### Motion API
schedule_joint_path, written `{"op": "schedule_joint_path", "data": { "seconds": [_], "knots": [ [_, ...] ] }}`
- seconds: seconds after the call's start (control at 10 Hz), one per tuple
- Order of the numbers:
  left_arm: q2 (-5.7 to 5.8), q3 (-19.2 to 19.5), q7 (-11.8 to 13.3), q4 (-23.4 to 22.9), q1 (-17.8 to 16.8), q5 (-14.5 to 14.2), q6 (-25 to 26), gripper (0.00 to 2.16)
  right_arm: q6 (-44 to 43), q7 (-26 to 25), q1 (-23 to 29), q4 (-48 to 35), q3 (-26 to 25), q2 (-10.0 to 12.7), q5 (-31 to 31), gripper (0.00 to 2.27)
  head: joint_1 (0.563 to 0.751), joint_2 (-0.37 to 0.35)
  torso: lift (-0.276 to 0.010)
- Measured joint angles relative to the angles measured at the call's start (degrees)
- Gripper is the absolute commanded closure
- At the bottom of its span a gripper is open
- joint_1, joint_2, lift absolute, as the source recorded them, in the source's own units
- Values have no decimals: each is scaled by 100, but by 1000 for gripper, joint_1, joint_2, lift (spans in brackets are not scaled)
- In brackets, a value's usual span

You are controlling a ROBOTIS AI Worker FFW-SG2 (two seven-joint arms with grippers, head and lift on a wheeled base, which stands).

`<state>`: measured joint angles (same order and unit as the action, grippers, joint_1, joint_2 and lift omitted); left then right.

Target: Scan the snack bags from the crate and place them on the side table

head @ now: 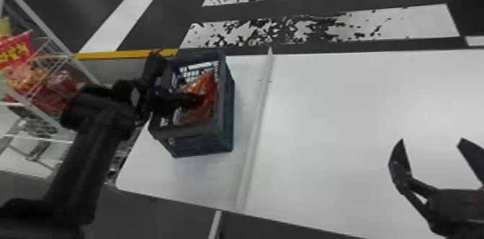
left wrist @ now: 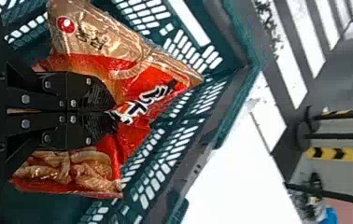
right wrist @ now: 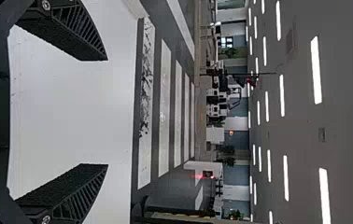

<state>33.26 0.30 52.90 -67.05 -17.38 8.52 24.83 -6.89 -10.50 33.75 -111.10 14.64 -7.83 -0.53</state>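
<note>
At far left, a white wire rack holds at least three packaged snacks. Next comes one dark crate with perforated walls, standing on the left part of the white worktop, inward from its near edge. The left gripper reaches over the crate's left rim and down inside, its two fingers together, clamped on the middle of one red-and-tan snack bag. That bag is in the crate, tilted, close to the crate's right wall; it looks like a single folded bag, though the fingers cover its middle and a second could lie beneath.

Right of the crate, one raised pale strip divides the worktop. Beyond it, a broad stretch of smooth white surface gives open room up to and around the right gripper, whose two fingers stand wide apart above the surface. Past the far edge, the dark floor carries broad white stripes, scuffed black in places; rows of ceiling lights run overhead.
</note>
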Motion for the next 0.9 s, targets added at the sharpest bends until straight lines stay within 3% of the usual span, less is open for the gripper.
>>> {"op": "schedule_joint_path", "data": {
  "seconds": [0.2, 0.4, 0.7, 0.9],
  "knots": [
    [93, 309, -8, -68, 150, -424, -254, 2135, 0, -4, 0, 0, 13, 6, 4, 66, 695, 346, -81],
    [116, 598, -7, -70, 281, -926, -548, 2135, 1, -5, 0, 0, 38, 9, 21, 70, 695, 350, -81],
    [87, 924, 40, -146, 410, -1712, -656, 2135, 14, -5, -17, 0, 55, 17, 43, 70, 695, 349, -81],
    [-30, 1234, -216, -797, 793, -2002, -570, 2135, 18, -5, -18, -1, 56, 18, 52, 73, 695, 343, -81]
  ]
}}
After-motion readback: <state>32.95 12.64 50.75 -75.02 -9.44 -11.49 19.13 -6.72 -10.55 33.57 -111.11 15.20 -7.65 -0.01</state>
